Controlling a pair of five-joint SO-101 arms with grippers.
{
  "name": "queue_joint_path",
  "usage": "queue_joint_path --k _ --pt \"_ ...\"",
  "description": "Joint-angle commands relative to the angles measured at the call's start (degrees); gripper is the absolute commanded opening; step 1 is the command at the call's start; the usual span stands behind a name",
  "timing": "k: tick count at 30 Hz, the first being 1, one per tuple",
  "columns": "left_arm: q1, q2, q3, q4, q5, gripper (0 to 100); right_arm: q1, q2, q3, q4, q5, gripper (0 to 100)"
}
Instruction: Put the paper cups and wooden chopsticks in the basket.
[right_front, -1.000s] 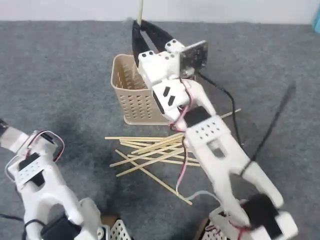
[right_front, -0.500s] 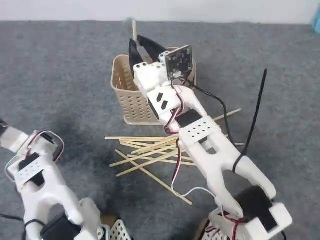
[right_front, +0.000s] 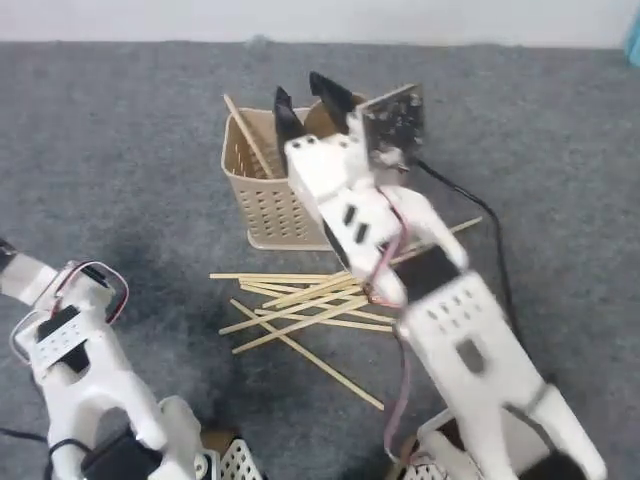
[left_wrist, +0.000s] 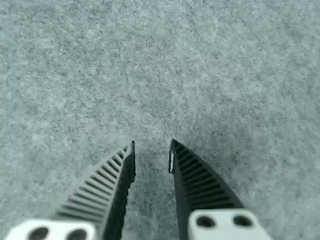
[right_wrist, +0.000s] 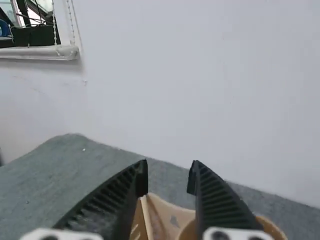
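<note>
A beige slotted basket (right_front: 262, 205) stands on the grey carpet, with one wooden chopstick (right_front: 246, 128) leaning inside it. My right gripper (right_front: 300, 90) hangs just above the basket's rim, open and holding nothing. The right wrist view has the same open gripper (right_wrist: 168, 167) over the basket wall (right_wrist: 155, 215) and a brown cup rim (right_wrist: 227, 227). Several wooden chopsticks (right_front: 300, 305) lie in a loose pile in front of the basket. My left gripper (left_wrist: 152, 145) is open over bare carpet, away from the pile.
The left arm's white body (right_front: 70, 350) sits at the near left. A black cable (right_front: 470, 225) trails from the right arm over the carpet. A white wall (right_wrist: 200, 75) rises behind the basket.
The right gripper held a chopstick upright over the basket and has opened. The chopstick now leans inside the basket. The right arm has shifted slightly right. The left arm has not moved.
</note>
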Motion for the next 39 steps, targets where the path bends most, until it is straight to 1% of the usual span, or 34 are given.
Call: queue_joint_path --k 1,5,11,13,15,17,18,22,25,31,36,39 --pt "0.09 -0.09 -2.24 -1.67 0.53 11 -0.40 -12.88 -0.53 18.86 -0.62 11.9" --pt "0.09 -0.09 -2.24 -1.67 0.53 11 -1.27 -21.14 -0.44 35.74 -0.26 11.9" --pt "0.97 -0.09 -2.15 -1.58 0.53 11 -9.19 -24.48 -0.35 56.31 0.53 12.2" --pt "0.97 -0.09 -2.15 -1.58 0.53 11 -12.70 -24.04 1.41 61.93 4.22 12.2" --pt "0.97 -0.09 -2.15 -1.58 0.53 11 -16.04 -23.34 5.98 64.22 8.35 12.2" --pt "0.97 -0.09 -2.15 -1.58 0.53 11 -17.98 -22.55 12.40 62.81 11.34 12.2" --pt "0.97 -0.09 -2.15 -1.58 0.53 11 -18.59 -22.02 15.91 60.44 12.57 12.2" --pt "0.97 -0.09 -2.07 -1.58 0.53 11 -18.77 -20.09 27.60 45.41 15.21 12.4" --pt "0.97 -0.09 -2.07 -1.58 0.53 11 -18.77 -17.98 32.18 37.76 17.23 12.4" --pt "1.14 -0.09 -2.07 -1.58 0.53 11 -18.77 -9.01 32.70 34.51 22.86 12.9" --pt "1.14 -0.09 -2.07 -1.58 0.53 11 -18.77 2.42 31.12 29.85 26.02 24.1" --pt "1.14 -0.09 -2.07 -1.58 0.53 11 -17.80 9.45 26.46 29.41 26.64 25.6"
